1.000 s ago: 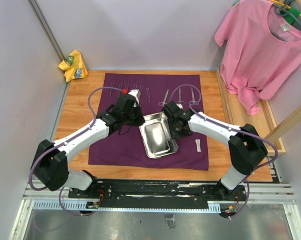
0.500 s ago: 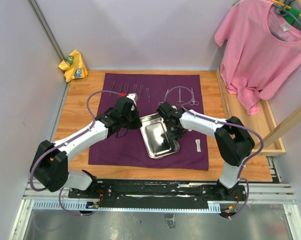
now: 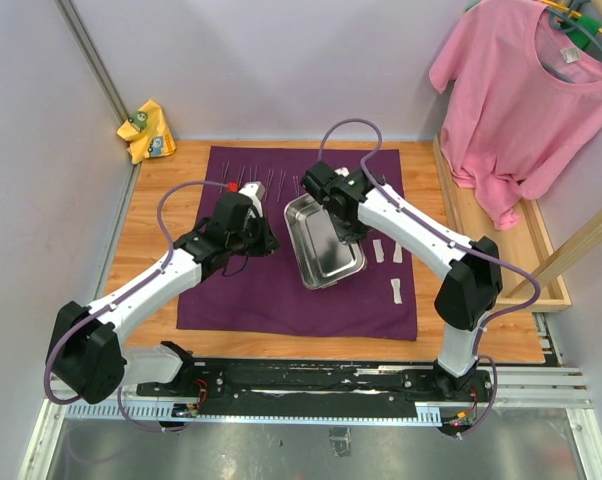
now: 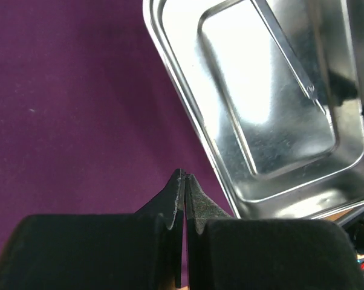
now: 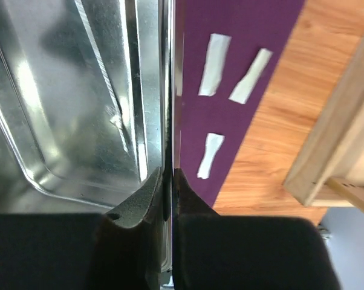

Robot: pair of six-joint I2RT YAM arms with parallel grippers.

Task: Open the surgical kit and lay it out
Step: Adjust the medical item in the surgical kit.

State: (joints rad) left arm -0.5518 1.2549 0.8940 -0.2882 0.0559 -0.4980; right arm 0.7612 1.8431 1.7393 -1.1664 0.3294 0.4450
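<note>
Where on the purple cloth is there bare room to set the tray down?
The near strip of the cloth, between the tray and the cloth's near edge, is bare. The far edge is crowded with instruments, the right side holds gauze strips, and the left arm lies over the left part.
</note>
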